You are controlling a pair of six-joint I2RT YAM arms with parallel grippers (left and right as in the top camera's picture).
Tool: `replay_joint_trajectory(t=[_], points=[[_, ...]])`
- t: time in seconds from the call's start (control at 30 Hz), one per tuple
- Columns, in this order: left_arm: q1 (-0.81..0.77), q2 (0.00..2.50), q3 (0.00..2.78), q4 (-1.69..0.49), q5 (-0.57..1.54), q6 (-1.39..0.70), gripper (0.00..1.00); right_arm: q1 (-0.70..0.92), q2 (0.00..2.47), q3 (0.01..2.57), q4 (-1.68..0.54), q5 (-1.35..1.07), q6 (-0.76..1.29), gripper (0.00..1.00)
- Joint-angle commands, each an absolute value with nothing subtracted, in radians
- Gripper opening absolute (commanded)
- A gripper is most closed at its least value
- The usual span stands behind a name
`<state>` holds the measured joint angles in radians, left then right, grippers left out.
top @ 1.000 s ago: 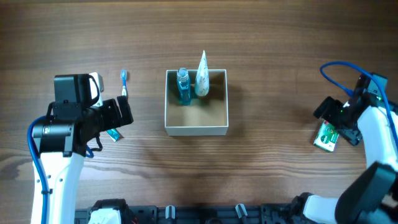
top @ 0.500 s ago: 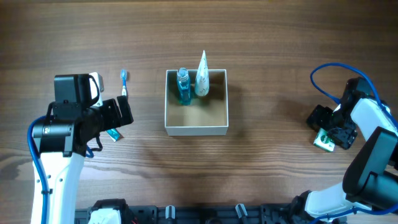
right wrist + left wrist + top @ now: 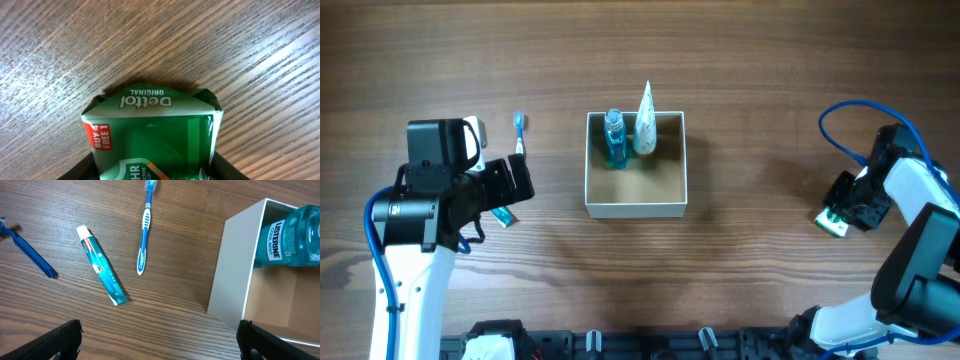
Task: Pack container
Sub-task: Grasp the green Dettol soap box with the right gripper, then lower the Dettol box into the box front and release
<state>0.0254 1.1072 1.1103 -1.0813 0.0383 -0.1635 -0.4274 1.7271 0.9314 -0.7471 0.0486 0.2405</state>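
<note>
The container (image 3: 636,208) is a white-walled square box at the table's middle; the left wrist view shows its near wall (image 3: 230,272). Inside stand a blue mouthwash bottle (image 3: 614,140) (image 3: 287,237) and a white tube (image 3: 645,125). A green Dettol soap pack (image 3: 150,130) (image 3: 833,221) lies on the table at the far right. My right gripper (image 3: 152,167) (image 3: 840,214) is shut on it, a finger pressed against each side. My left gripper (image 3: 160,340) (image 3: 518,182) hovers open left of the container, holding nothing.
Left of the container lie a blue-and-white toothbrush (image 3: 145,235) (image 3: 519,132), a teal toothpaste tube (image 3: 101,265) and a blue razor (image 3: 30,255). A blue cable (image 3: 840,125) loops above the right arm.
My right gripper came down over the soap pack and closed on its sides; the pack sits slightly further left. The left arm has not moved.
</note>
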Motion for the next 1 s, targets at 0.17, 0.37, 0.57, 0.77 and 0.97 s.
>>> replay_joint_trajectory(t=[0.17,0.37,0.57,0.77,0.97], points=[[0.019,1.106,1.123,-1.082,0.029,-0.173,1.00,-0.372,1.602,1.221,-1.010,-0.159,0.243,0.04],[0.019,1.106,1.123,-1.081,0.029,-0.173,1.00,-0.002,1.323,1.242,-0.995,-0.294,0.188,0.04],[0.019,1.106,1.123,-1.082,0.029,-0.173,1.00,0.392,1.279,1.242,-0.894,-0.294,0.427,0.04],[0.019,1.106,1.123,-1.082,0.029,-0.172,1.00,0.505,1.393,1.242,-0.810,-0.259,0.611,0.04],[0.019,1.106,1.123,-1.082,0.029,-0.172,1.00,0.505,1.557,1.242,-0.804,-0.257,0.658,0.04]])
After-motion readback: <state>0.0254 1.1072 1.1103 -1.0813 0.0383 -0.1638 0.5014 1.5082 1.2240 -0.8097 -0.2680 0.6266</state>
